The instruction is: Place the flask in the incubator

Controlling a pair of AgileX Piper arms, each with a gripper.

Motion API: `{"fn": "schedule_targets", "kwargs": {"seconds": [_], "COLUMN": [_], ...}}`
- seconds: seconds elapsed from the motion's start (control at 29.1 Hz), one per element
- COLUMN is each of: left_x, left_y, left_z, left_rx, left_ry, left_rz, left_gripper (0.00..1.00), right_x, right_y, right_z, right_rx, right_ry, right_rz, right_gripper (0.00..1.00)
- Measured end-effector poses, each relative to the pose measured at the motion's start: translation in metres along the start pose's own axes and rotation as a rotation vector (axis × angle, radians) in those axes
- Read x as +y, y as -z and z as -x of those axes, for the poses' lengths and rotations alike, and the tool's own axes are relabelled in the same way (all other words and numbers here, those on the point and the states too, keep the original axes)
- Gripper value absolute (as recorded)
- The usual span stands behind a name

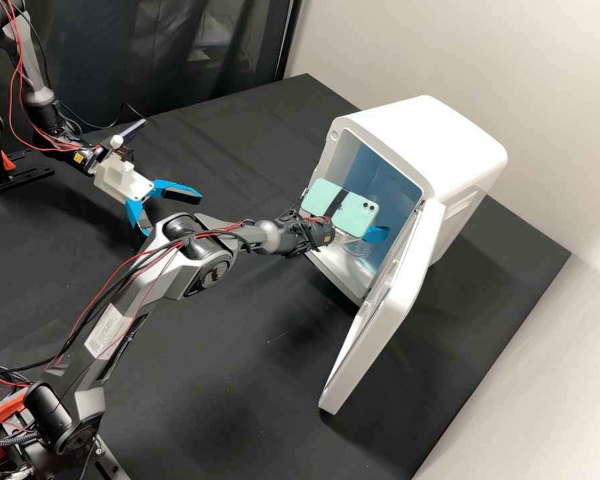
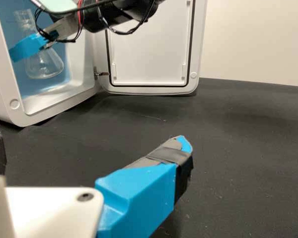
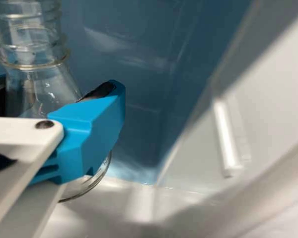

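We are seeing the right gripper (image 1: 367, 239) sitting inside the white incubator (image 1: 440, 153), its blue fingers (image 3: 89, 124) gripping the clear flask (image 3: 32, 59) just below the neck (whether the base is touching the chamber floor, we cannot tell). The door (image 1: 380, 313) is hanging wide open. The left gripper (image 1: 170, 213) is hovering above the black tabletop (image 1: 247, 373), well apart from the incubator, its fingers spread open and holding nothing.

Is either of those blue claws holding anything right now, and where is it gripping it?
The right gripper holds the glass flask by its neck, inside the incubator. The left gripper is open and holds nothing.
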Motion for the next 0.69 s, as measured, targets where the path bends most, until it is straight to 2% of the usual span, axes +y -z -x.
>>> {"fn": "schedule_targets", "kwargs": {"seconds": [0.14, 0.31, 0.48, 0.69], "left_x": [-0.0024, -0.0025, -0.0031, -0.0036], "left_y": [0.001, -0.001, -0.003, -0.006], "left_z": [-0.001, -0.001, -0.001, -0.002], "left_rx": [0.002, -0.004, -0.012, -0.017], "left_ry": [0.010, 0.010, 0.012, 0.013], "left_rz": [0.003, 0.002, 0.001, 0.003], "left_gripper": [1.00, 1.00, 1.00, 1.00], "right_x": [-0.013, -0.028, -0.030, -0.035], "right_y": [0.002, -0.001, 0.001, 0.002], "right_z": [-0.004, -0.012, -0.014, -0.017], "right_rx": [0.002, -0.015, -0.008, -0.003], "right_ry": [0.026, 0.060, 0.055, 0.033], "right_rz": [0.024, -0.002, 0.016, 0.012], "right_gripper": [0.00, 0.00, 0.00, 0.00]}}
